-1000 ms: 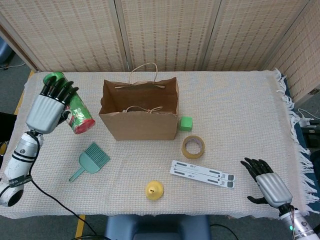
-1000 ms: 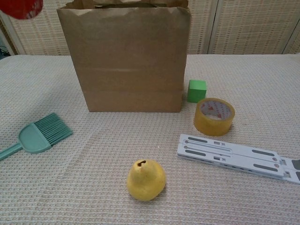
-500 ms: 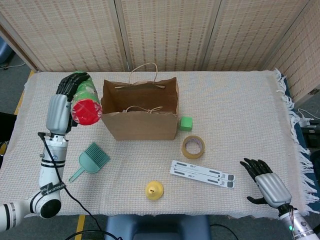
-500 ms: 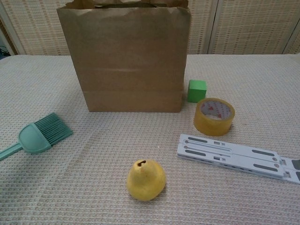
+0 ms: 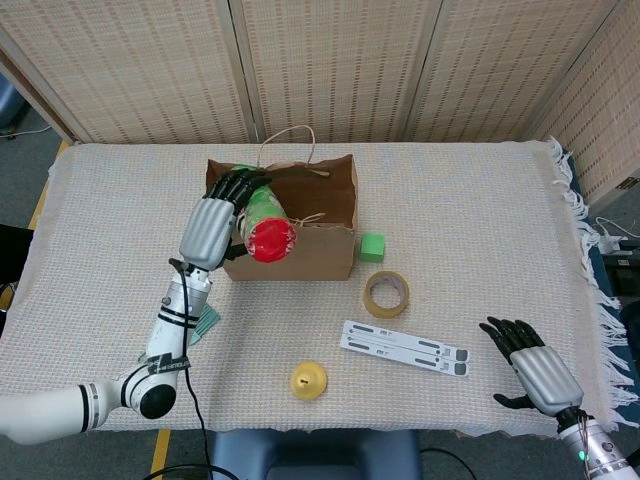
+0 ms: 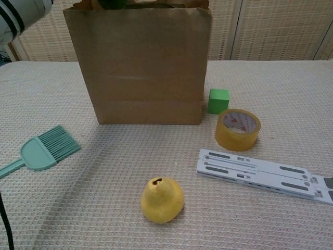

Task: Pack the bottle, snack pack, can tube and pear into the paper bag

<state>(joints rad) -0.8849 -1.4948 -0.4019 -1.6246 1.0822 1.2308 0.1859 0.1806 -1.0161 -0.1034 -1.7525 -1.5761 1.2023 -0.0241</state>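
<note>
Can tube (image 5: pixel 266 226) red-capped, label unreadable, in left hand (image 5: pixel 213 230) over paper bag (image 5: pixel 300 250)

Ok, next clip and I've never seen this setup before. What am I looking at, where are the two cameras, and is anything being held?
It is a two-armed robot with human-like hands, steered remotely by a person. The head view looks down on the table from above; the chest view looks across it from low in front.

The left hand holds a green can tube with a red cap over the open paper bag. The right hand rests open near the table's edge, holding nothing.

On the cloth lie a yellow pear, a teal brush, a green cube, a tape roll and a flat grey stand. What the bag already holds cannot be seen.
</note>
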